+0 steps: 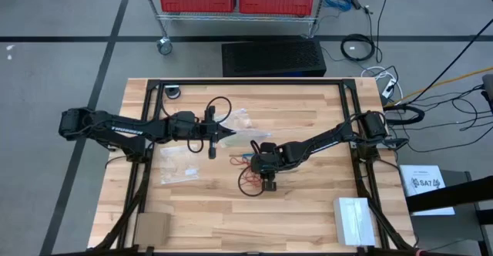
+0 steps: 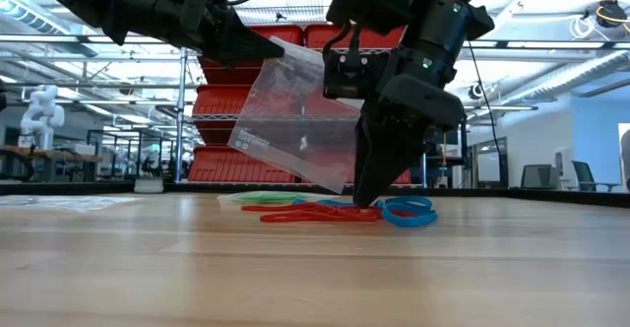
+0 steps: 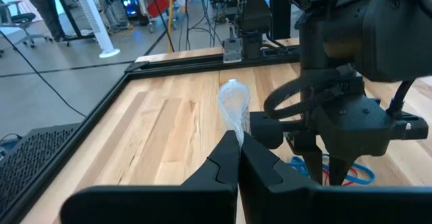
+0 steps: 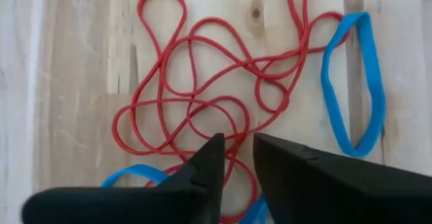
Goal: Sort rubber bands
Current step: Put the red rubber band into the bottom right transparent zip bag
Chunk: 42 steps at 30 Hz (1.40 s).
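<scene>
A: Bands (image 4: 202, 102) lie in a loose heap on the bench (image 1: 300, 210), a little toward five o'clock of its middle. From my right wrist feed I see tangled red loops with a blue band (image 4: 354, 82) at the heap's edge.

B: And the right pincer (image 4: 236, 150)?

A: I have it pointing straight down over the heap, tips at the red tangle. Only a narrow gap shows between the fingers (image 4: 202, 177), and a red strand runs into that gap; whether it is pinched I cannot tell.

B: Left side?

A: My left pincer (image 3: 237, 150) is clenched on a clear bag (image 2: 295, 120), holding it above the bench at about ten o'clock of the heap. In the low feed the bag hangs tilted, its lower corner beside the right pincer.

B: Anything else on the bench?

A: More clear bags (image 1: 179, 171) lie flat at eight o'clock of the left pincer, well apart from the heap. A green band (image 2: 266, 198) shows at the heap's edge in the low feed.
</scene>
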{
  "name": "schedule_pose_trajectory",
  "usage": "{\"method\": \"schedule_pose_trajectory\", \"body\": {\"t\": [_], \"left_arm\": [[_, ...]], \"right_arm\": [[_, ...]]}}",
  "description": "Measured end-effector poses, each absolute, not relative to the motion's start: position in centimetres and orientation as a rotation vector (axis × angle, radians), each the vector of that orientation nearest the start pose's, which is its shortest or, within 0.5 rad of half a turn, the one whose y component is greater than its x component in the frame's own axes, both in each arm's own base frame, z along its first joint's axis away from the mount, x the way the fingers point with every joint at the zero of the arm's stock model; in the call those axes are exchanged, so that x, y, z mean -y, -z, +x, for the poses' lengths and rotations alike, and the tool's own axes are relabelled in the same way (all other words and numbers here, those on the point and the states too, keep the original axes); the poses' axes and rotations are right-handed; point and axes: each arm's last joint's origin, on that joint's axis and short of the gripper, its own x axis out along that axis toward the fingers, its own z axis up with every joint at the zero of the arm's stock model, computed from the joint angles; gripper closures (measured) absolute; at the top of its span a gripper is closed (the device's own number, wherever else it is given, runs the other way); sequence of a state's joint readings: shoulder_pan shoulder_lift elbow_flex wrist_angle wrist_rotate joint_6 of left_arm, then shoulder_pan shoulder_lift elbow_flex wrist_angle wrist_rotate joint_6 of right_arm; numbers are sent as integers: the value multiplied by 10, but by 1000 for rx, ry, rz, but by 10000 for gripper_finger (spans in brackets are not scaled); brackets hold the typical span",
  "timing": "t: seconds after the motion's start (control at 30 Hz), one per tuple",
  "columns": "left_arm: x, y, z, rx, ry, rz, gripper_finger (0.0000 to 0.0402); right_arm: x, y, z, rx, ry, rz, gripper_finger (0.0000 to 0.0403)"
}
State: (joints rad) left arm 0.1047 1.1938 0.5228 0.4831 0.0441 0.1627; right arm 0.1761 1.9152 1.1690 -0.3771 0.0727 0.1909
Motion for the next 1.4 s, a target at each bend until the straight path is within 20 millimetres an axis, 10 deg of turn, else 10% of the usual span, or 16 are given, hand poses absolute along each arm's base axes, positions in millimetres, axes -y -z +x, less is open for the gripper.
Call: {"method": "schedule_pose_trajectory", "body": {"t": [0.43,1.4], "left_arm": [[-25,-225,246,-196,-45,148,400],[-25,-225,246,-198,-44,148,400]], "right_arm": [[-63,-140,365,-1132,14,11,394],[-73,-254,332,-758,96,-70,403]]}}
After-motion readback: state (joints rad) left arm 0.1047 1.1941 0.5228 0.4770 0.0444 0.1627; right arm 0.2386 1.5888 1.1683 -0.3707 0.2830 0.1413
